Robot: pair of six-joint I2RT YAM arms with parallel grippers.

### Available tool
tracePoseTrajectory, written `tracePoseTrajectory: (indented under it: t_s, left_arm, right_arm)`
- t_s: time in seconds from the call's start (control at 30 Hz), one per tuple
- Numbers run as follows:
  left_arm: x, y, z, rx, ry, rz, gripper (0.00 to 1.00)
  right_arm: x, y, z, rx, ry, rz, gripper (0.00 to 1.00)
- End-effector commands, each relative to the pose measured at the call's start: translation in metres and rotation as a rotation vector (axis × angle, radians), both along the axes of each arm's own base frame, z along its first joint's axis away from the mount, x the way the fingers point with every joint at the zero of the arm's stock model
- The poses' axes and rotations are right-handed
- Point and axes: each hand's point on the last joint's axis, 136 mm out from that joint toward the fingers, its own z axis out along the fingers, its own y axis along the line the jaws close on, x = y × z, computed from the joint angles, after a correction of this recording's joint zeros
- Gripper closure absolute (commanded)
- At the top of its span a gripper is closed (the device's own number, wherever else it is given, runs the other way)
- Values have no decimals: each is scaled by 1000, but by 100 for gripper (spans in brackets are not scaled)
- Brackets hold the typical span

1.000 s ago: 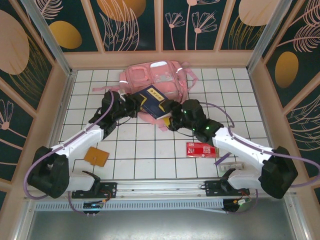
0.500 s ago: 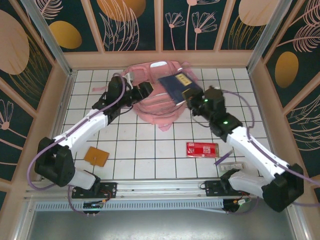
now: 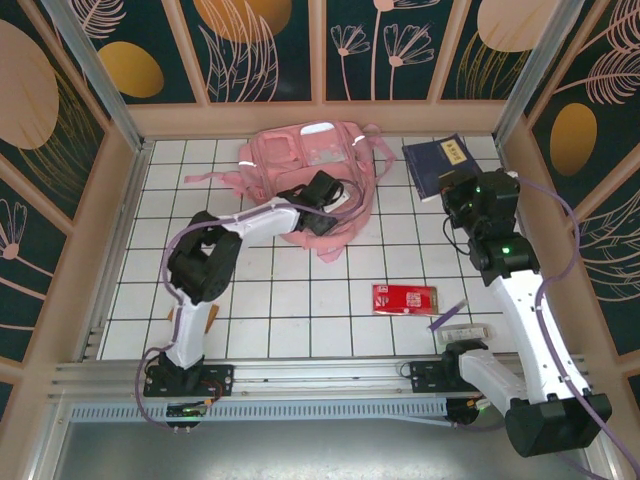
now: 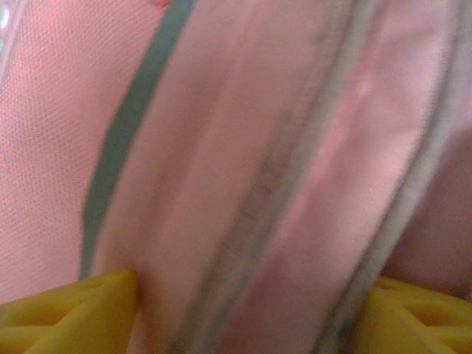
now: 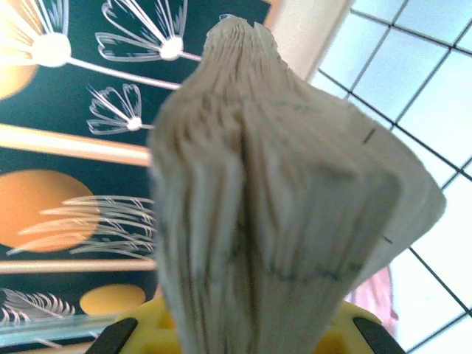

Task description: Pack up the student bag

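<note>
tabletop [image 3: 260, 300]: white square tiles with dark grout, boxed in by low pale-wood walls.
walls [image 3: 270, 45]: dark panels painted with pale flowers and orange ovals, framed in light wood.
student bag [image 3: 300, 160]: lies flat at the back of the tabletop, around the middle and close to the rear wall. It is soft pink fabric with pale reflective strips, and loose straps trail out to its left and right. In the left wrist view [image 4: 243, 147] its fabric is pressed close to the lens, showing a grey-green strip and pale piping, blurred.
left claw [image 3: 328, 195]: sits over the front right part of the student bag, at the end of an arm folded sharply at the elbow. In the left wrist view its yellow fingers [image 4: 74, 306] stand far apart at the bottom corners. It is released, with pink fabric running between them.
right claw [image 3: 462, 192]: raised near the back right corner, well apart from the student bag. It is clenched on the book.
book [image 3: 438, 165]: dark blue cover with a small yellow label, tilted and sticking out from the right claw toward the rear wall. In the right wrist view its fanned page edges [image 5: 273, 206] rise from between the yellow fingers [image 5: 136, 328].
red packet [image 3: 405, 298]: lies flat on the tiles nearer the front, right of centre, apart from both claws.
</note>
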Motion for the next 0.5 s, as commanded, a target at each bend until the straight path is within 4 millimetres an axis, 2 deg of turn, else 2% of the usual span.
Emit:
tracePoseTrajectory:
  t_s: [0.0,0.1,0.17,0.2,0.37,0.4,0.47]
  left_arm:
    - [33,23,24,122,-125,111,29]
    - [37,11,34,39,-141,104,29]
    - [38,7,30,21,-135,85,30]
    - [40,8,27,19,-127,91,34]
    - [37,-11,-3,-9,5,44,75]
    - [36,-16,-6,-26,21,33,86]
    - [27,-30,-3,-103,74,-10,100]
  right_arm:
    - [-9,12,-14,12,27,74,100]
    - [-17,20,-30,30,64,116,100]
    - [-21,23,-39,25,88,136,100]
    - [-22,24,-43,19,97,145,100]
    - [-24,26,-55,13,121,159,100]
    - [-23,26,-58,15,127,156,100]
    - [-20,26,-57,19,129,154,100]
